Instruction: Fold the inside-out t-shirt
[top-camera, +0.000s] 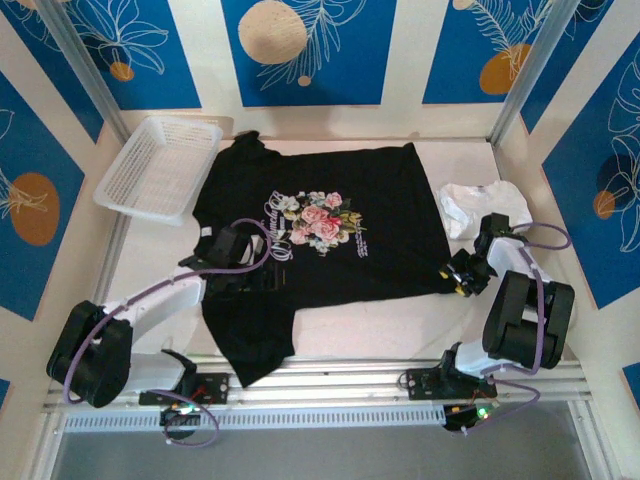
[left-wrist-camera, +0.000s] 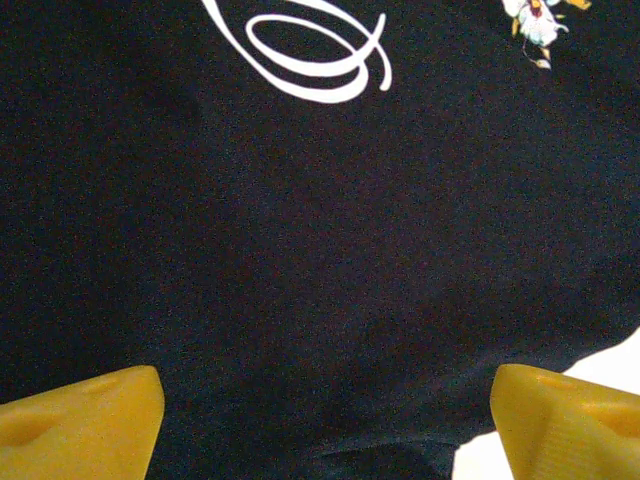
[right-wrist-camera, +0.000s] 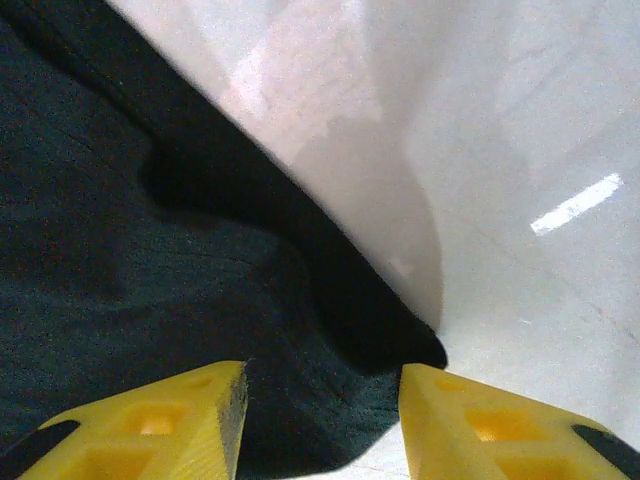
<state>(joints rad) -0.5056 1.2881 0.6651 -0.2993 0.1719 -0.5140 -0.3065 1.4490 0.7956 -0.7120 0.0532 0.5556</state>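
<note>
The t-shirt (top-camera: 320, 230) lies flat, print up, across the tabletop (top-camera: 380, 320). Left pincer (left-wrist-camera: 320, 410) hangs wide open over the lettering, while the right pincer (right-wrist-camera: 320, 420) sits part-open, straddling the hem corner. A shallow bite there could catch just one layer, and then the fold drags crooked.

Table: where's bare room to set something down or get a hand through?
Largest free patch: table at the near edge, between the t-shirt and the right arm. Smaller: far right corner behind the white garment; narrow strip nearer than the basket. Crowded: centre under the t-shirt, and its near-right corner at the right gripper.
</note>
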